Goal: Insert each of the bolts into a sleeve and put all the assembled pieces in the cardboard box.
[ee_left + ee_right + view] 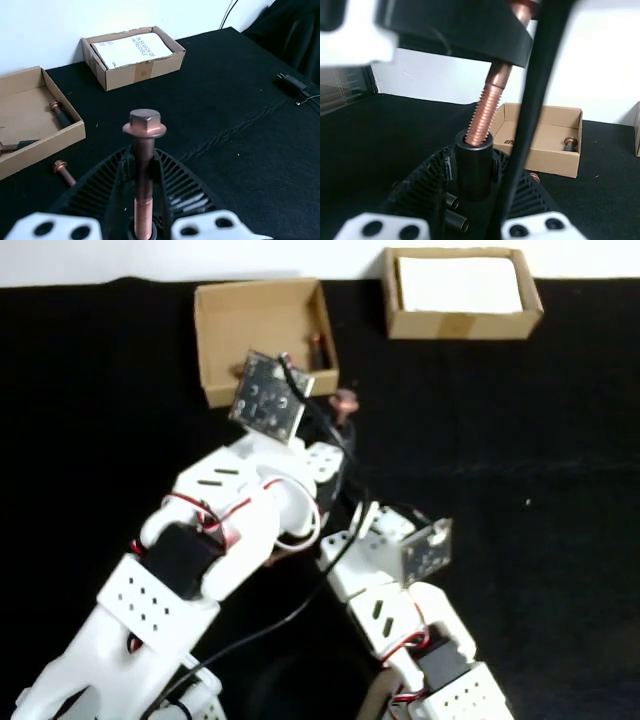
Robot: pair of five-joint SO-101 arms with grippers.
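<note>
Now mid-insertion: left hand (142, 161) grips copper hex-head bolt (143, 145), tip entering black cylindrical sleeve (474, 170) clamped in right hand (473, 161). Next, likely: push fully home, axes aligned.

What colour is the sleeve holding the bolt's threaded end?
Black. The sleeve shows best in the right wrist view, with the copper-coloured bolt tip inside it.

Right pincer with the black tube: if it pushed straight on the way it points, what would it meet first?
Most likely the copper bolt: its threaded end sits in the mouth of the sleeve it holds. Just beyond is the left pincer gripping that bolt.
</note>
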